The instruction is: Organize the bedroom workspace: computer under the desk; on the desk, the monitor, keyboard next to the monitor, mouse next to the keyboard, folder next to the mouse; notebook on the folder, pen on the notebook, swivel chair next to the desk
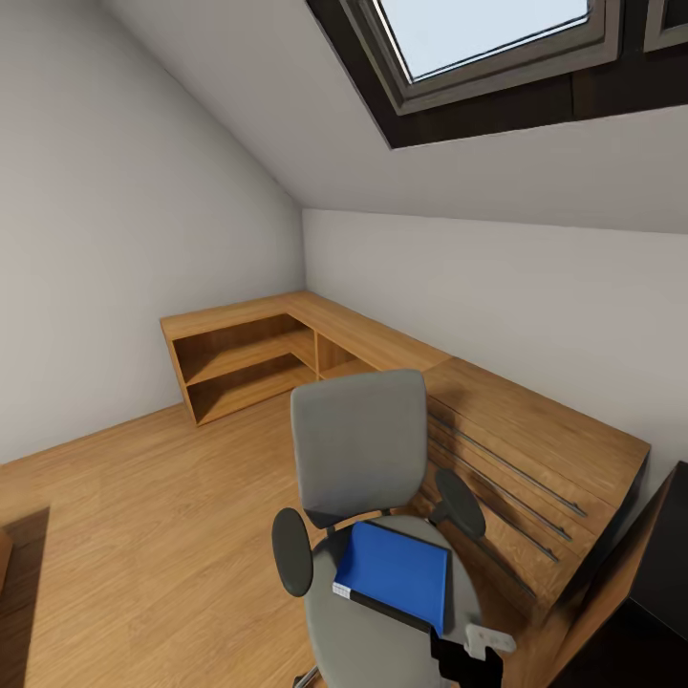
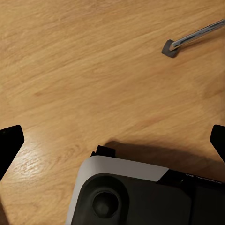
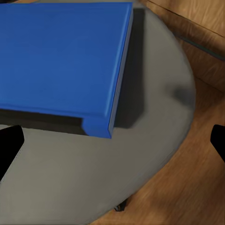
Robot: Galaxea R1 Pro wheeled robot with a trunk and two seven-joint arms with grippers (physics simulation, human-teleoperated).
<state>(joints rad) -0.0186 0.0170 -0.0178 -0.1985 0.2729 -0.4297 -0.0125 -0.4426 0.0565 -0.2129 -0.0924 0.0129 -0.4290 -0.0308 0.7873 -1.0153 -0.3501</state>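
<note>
The folder [image 1: 395, 570] lies flat on the swivel chair [image 1: 360, 449] seat, long axis running seemingly parallel to the backrest. The right gripper [image 3: 112, 140] hovers just over the seat's front edge, fingers wide apart, holding nothing.

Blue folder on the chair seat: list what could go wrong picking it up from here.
1. The folder lies flat on the padded seat, so the open right gripper may struggle to get a finger under an edge.
2. The swivel chair could roll or turn if the gripper pushes down or sideways.
3. The armrests flank the folder and may obstruct a side approach.
</note>
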